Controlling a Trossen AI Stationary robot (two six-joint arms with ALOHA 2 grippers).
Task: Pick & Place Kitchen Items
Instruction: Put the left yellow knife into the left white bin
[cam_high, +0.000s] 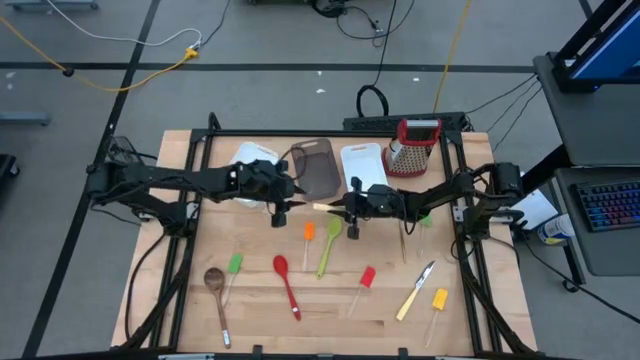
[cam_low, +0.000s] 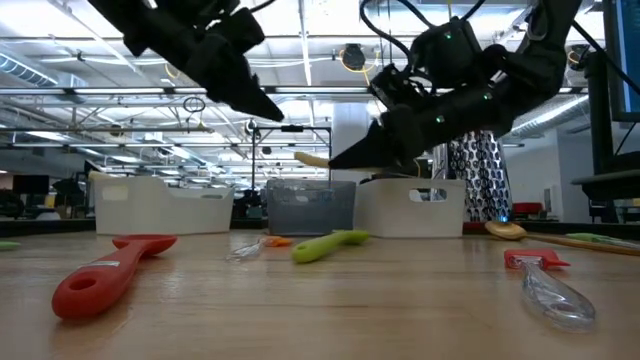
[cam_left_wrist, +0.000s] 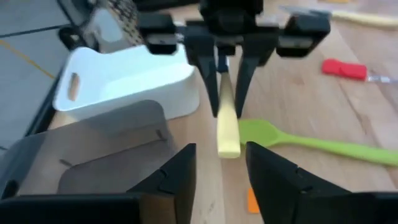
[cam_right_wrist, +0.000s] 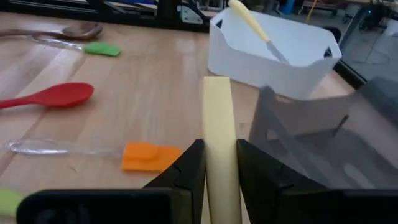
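Observation:
My right gripper (cam_high: 347, 207) (cam_right_wrist: 219, 149) is shut on a cream-handled knife (cam_high: 322, 207) above the table's middle. The cream handle (cam_left_wrist: 227, 124) points at my left gripper (cam_high: 283, 208) (cam_left_wrist: 219, 155), which is open. The handle's free end stands at the gap between the left fingertips, with a gap showing on each side. In the low view the handle (cam_low: 312, 158) hangs well above the tabletop. An orange spatula (cam_high: 308, 233), green spoon (cam_high: 330, 242) and red spoon (cam_high: 286, 283) lie flat below them. My right gripper pinches the knife's cream handle (cam_right_wrist: 219, 168) between its two fingers (cam_left_wrist: 205, 74), which lie along it. The fingers come level from the table's right side. The handle sticks out ahead of them, lifted clear of the table; the blade end is hidden behind the fingers.
Two white tubs (cam_high: 255, 160) (cam_high: 362, 163) and a brown tub (cam_high: 316, 166) stand at the far edge, with a red-topped grater (cam_high: 413, 146) to their right. One white tub (cam_right_wrist: 273, 50) holds another cream-handled knife (cam_right_wrist: 252, 23). More utensils lie toward the near edge.

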